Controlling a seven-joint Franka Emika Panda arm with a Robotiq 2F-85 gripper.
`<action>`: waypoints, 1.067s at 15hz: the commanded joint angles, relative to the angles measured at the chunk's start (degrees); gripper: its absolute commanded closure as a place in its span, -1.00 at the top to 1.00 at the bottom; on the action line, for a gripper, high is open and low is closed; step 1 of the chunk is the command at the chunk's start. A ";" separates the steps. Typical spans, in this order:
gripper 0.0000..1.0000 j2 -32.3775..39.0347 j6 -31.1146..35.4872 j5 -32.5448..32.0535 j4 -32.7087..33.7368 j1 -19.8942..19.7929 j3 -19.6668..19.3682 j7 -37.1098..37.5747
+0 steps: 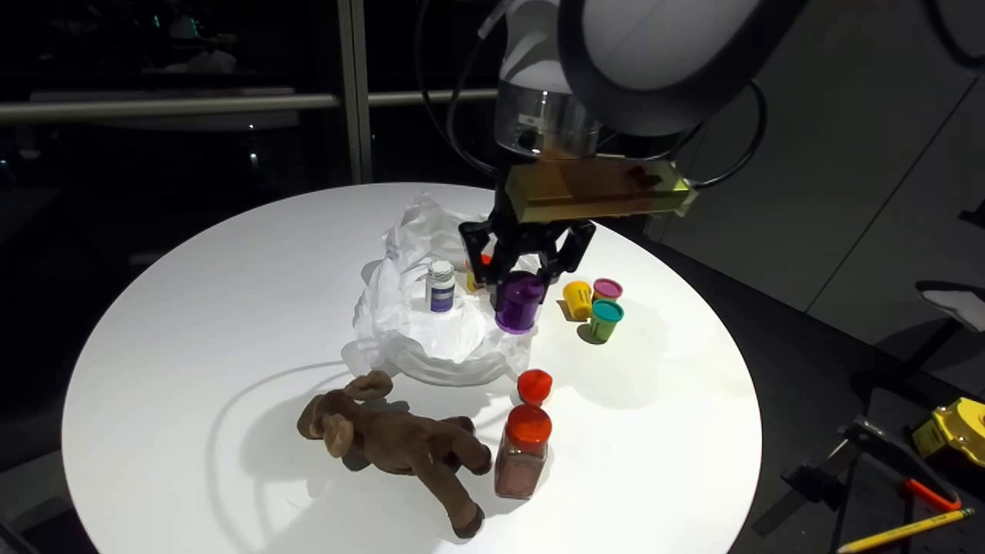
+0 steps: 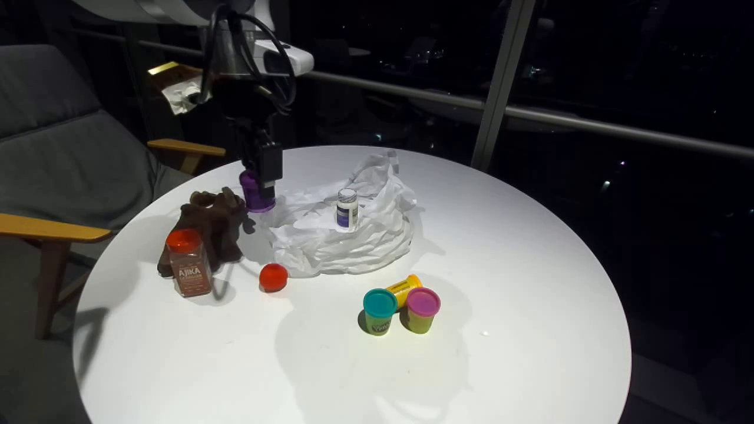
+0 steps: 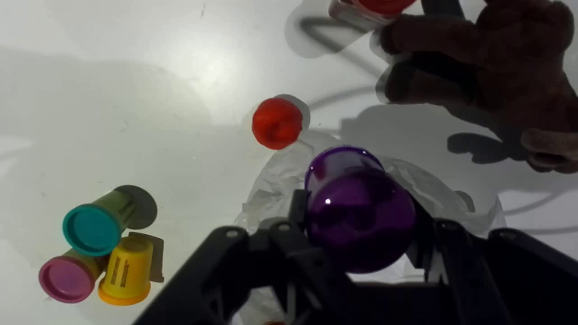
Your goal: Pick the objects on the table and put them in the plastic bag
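"Purple, glossy, rounded, plastic-looking container [image 1: 517,306]: where?"
"Clasped in black two-fingered gripper [image 1: 522,286]; shows at three o'clock of crumpled whitish plastic bag [image 1: 439,371] in an exterior view."
"Handling?"
"Probably light, stiff, slippery; hold mid-sides."

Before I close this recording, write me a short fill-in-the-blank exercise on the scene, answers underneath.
1. The gripper holds a ____ container.
2. The bottle standing inside the bag is mostly ____.
3. The big word printed on the red-lidded jar is ____.
4. Clustered outside the bag are ____ small tubs.

Missing words: purple; white; AJIKA; three.
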 commanded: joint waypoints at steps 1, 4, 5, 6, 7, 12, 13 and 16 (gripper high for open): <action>-0.51 11.21 2.97 0.92 11.70 -1.21 0.05 5.37; -0.51 18.54 5.76 -0.40 17.70 -0.13 -2.65 9.78; -0.51 20.69 6.60 -0.41 19.26 0.10 -3.65 11.01; -0.51 22.30 7.27 -0.04 20.23 -0.02 -4.35 11.80; -0.51 23.86 7.27 0.51 21.71 -0.33 -4.77 12.34; -0.51 24.92 10.63 0.69 20.80 -0.88 -7.08 13.97; -0.51 24.61 11.44 0.71 20.15 -0.98 -7.45 14.02; -0.51 24.75 12.42 0.89 20.15 -1.39 -8.24 14.23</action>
